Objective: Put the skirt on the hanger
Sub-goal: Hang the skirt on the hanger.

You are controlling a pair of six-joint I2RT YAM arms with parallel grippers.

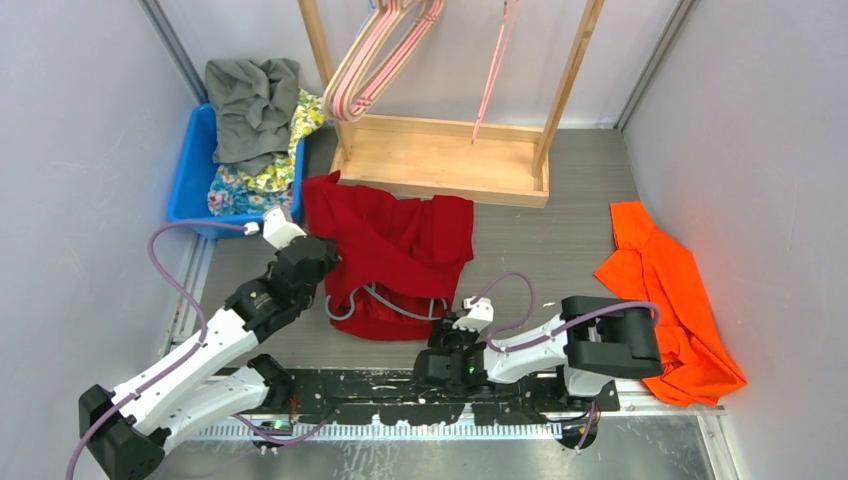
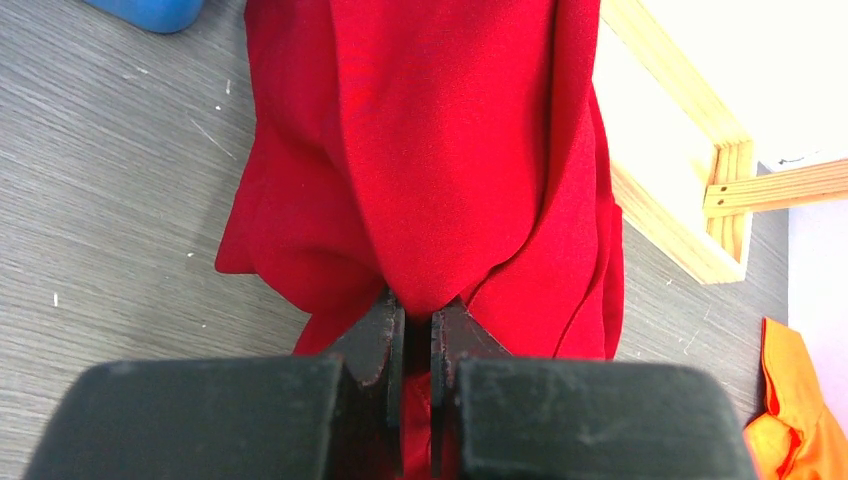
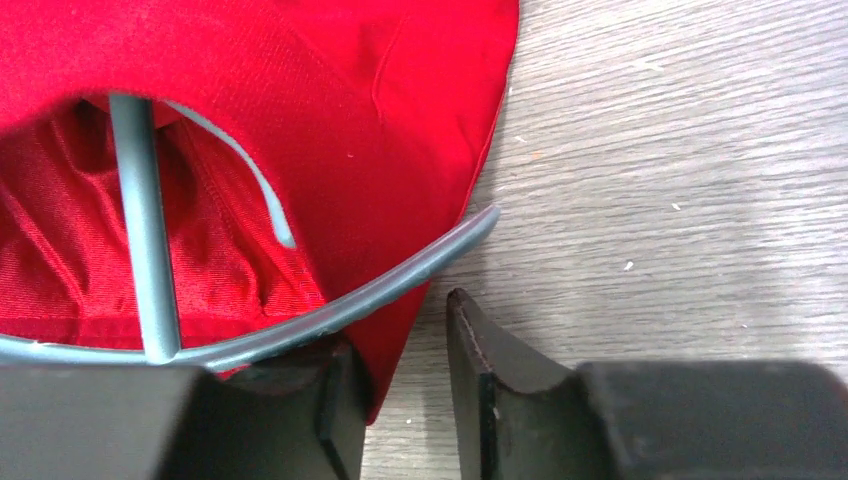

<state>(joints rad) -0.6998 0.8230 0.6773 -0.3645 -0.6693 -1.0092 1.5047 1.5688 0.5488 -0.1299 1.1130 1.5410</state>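
A red skirt (image 1: 390, 240) (image 2: 430, 150) lies crumpled on the grey table in front of the wooden rack. A grey hanger (image 1: 385, 305) (image 3: 400, 280) sits inside its near open edge, one arm tip sticking out past the cloth. My left gripper (image 1: 328, 262) (image 2: 418, 315) is shut on a fold at the skirt's left edge. My right gripper (image 1: 452, 328) (image 3: 398, 325) is at the skirt's near right corner with its jaws apart. The hanger arm and the corner of the skirt (image 3: 300, 100) lie over its left finger, and bare table shows in the gap.
A blue bin (image 1: 190, 170) at the back left holds a grey garment (image 1: 250, 100) and floral cloth. The wooden rack (image 1: 440, 160) (image 2: 680, 220) carries pink hangers (image 1: 380, 60). An orange garment (image 1: 665, 290) (image 2: 790, 420) lies at the right. White walls close both sides.
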